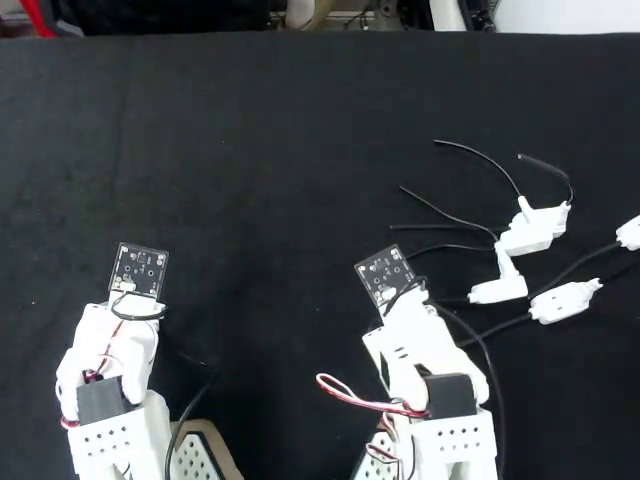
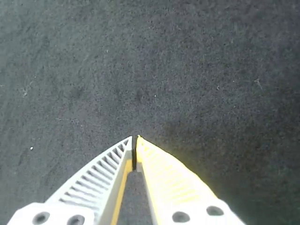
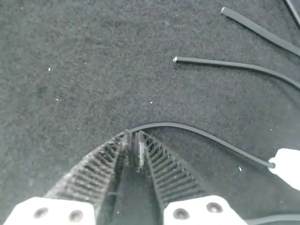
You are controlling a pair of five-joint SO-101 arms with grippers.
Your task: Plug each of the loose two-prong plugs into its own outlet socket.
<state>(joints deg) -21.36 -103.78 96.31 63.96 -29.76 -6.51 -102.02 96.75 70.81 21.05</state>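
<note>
Near edge: left arm point(image 1: 105, 375) at the left, right arm point(image 1: 428, 365) right of centre, both over the black cloth point(image 1: 300, 140).

Left gripper point(image 2: 135, 139): fingertips pressed together, nothing between them, bare cloth ahead.

Right gripper point(image 3: 133, 137): fingertips likewise together, nothing held. A black wire point(image 3: 197, 133) curves just past the tips and runs right to a white connector point(image 3: 287, 168).

Farther out, right of the right arm, four white connectors lie on black leads: two nearer point(image 1: 498, 288) point(image 1: 565, 300), one beyond point(image 1: 532, 228), one at the right edge point(image 1: 630, 232). Cannot tell plug from socket.

Farthest: loose wire ends point(image 1: 470, 155).
</note>
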